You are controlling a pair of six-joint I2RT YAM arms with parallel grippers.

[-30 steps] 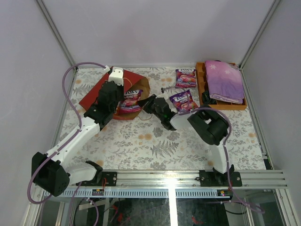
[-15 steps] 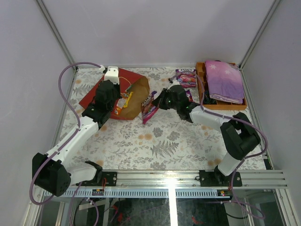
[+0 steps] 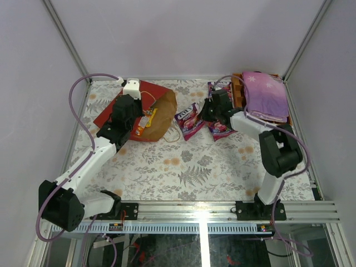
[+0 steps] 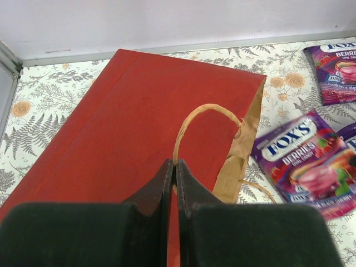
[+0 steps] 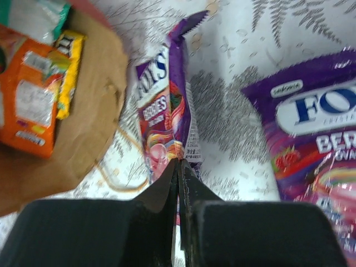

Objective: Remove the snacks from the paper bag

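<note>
Moved: purple pouch (image 3: 188, 119) out of paper bag (image 4: 111, 111), now at its 3 o'clock, pinched in closed right gripper (image 5: 179, 161); left gripper (image 4: 173, 164) clamps the cord handle (image 4: 207, 108).

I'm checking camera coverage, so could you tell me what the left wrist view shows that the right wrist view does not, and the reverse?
Only the left wrist: the paper bag's red outside, its cord handle pinched in the shut left gripper. Only the right wrist: an orange pouch and a yellow bar inside the bag, and the right gripper shut on the edge of a purple pouch. Both: that purple pouch, the bag's brown mouth, the patterned table.
</note>
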